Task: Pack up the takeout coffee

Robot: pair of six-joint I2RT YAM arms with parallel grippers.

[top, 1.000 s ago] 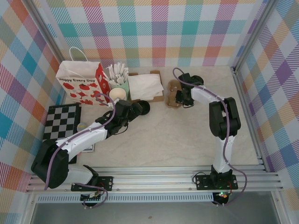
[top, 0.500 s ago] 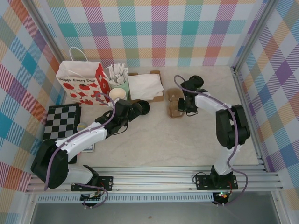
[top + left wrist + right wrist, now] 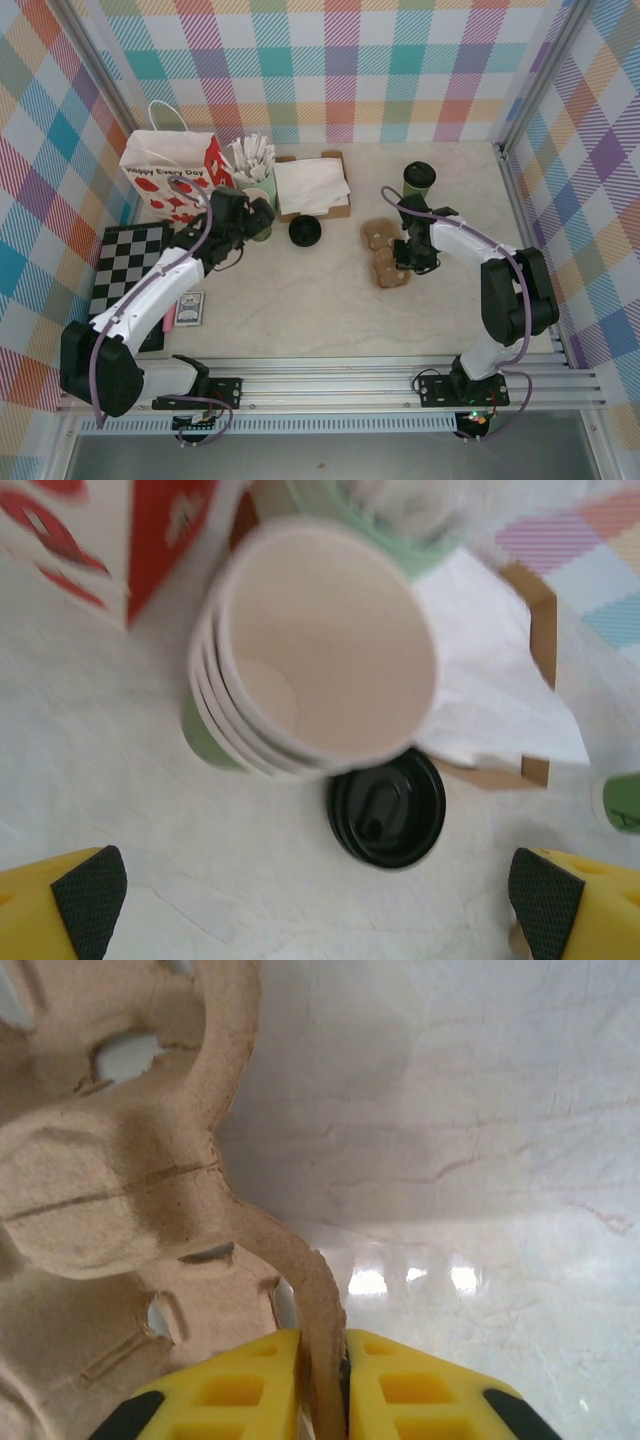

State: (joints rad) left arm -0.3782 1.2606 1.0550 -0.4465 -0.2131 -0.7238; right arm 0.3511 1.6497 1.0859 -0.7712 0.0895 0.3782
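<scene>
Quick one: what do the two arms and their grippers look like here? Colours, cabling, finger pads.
The left arm and right arm both have white link shells with black joint housings, and a purple cable runs along each. The left gripper and right gripper have blocky yellow fingers; the left's carry black textured pads.

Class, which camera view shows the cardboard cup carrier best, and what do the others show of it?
The top external view: nearly the whole cup carrier shows there, seen from above. The right wrist view gives just one part close up, its rim pinched in the right tool.
</scene>
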